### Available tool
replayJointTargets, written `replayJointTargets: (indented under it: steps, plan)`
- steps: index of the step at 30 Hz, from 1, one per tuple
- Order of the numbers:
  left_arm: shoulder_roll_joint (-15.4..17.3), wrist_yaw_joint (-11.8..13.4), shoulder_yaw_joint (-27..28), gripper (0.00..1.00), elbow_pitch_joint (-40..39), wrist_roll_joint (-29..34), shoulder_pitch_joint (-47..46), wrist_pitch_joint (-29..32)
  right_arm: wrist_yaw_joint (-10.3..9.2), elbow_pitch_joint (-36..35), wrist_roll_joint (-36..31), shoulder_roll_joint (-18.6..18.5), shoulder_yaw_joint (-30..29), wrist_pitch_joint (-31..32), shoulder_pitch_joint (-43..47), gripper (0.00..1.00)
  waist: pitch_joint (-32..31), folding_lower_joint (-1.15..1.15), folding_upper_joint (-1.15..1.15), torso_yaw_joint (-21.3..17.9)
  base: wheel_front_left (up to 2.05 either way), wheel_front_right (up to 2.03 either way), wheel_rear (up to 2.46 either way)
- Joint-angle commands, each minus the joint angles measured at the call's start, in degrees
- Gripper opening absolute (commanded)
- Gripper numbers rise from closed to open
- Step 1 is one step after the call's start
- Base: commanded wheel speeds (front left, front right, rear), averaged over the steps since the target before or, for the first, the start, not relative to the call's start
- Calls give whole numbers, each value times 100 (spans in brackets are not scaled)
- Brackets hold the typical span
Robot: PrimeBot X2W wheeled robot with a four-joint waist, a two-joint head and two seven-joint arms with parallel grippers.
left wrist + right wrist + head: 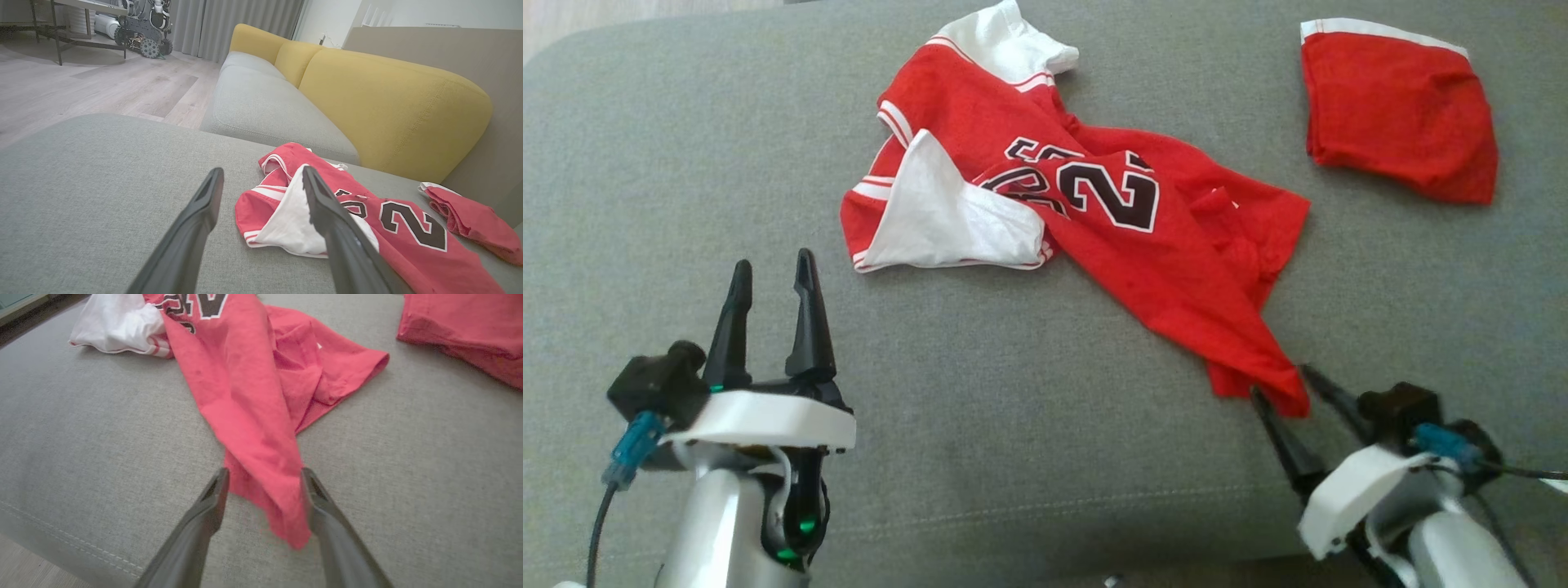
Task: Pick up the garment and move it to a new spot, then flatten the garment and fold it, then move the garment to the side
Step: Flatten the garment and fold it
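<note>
1. Fills nearly the whole head view: the grey cushion (686,163), broad and flat, likely chosen as room for spreading cloth.
2. Lies crumpled from upper centre down to lower right: the red shirt (1176,269), with a white sleeve folded over its chest and the number half hidden. Tapers to a long point at lower right, a handy corner for pulling it flat. Not yet flattened or folded, by the look of it.
3. Sits alone at upper right: a pair of red shorts (1401,114), well apart from the shirt and out of the way.
4. Waits at lower left: the left claw (773,261), spread wide and holding nothing. Points toward the white sleeve, probably ready to help smooth it.
5. Straddles the shirt's pointed corner at lower right: the right claw (1280,382), fingers apart, cloth loose between them and not pinched.
</note>
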Motion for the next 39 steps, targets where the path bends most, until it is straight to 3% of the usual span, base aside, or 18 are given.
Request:
replayJointTargets:
  steps: [1,7,11,18,23,28,34,39]
  plan:
    - [64,-37,157,100,-170,73,-231,-69,36,-141,0,-47,-88,-99,-157,100,4,0,0,-5,0,0,0]
    - [64,-42,180,100,-125,106,-277,-69,36,-375,-313,380,-1203,-451,-328,100,2,0,0,-57,0,0,0]
    - [64,-40,100,100,-105,99,-351,-69,36,-739,-527,1025,-1967,-825,-404,100,19,0,0,-108,0,0,0]
    - [64,-68,-27,100,91,180,-521,-69,36,-907,-450,1269,-1882,-992,-409,100,161,0,0,-260,0,0,0]
    - [94,-157,-111,100,713,503,-986,-69,36,-963,-355,1306,-1689,-1082,-492,100,417,0,0,-470,0,0,0]
    - [371,-255,-345,100,1739,894,-1794,-7,36,-929,-186,1312,-1496,-1187,-575,100,669,0,0,-669,0,0,0]
    - [708,-100,-413,100,2628,1221,-2673,47,36,-787,-31,1313,-1355,-1334,-672,100,849,0,0,-863,0,0,0]
    - [841,-249,-507,100,3041,1263,-3040,19,36,-649,29,1314,-1334,-1430,-709,100,887,0,0,-931,0,0,0]
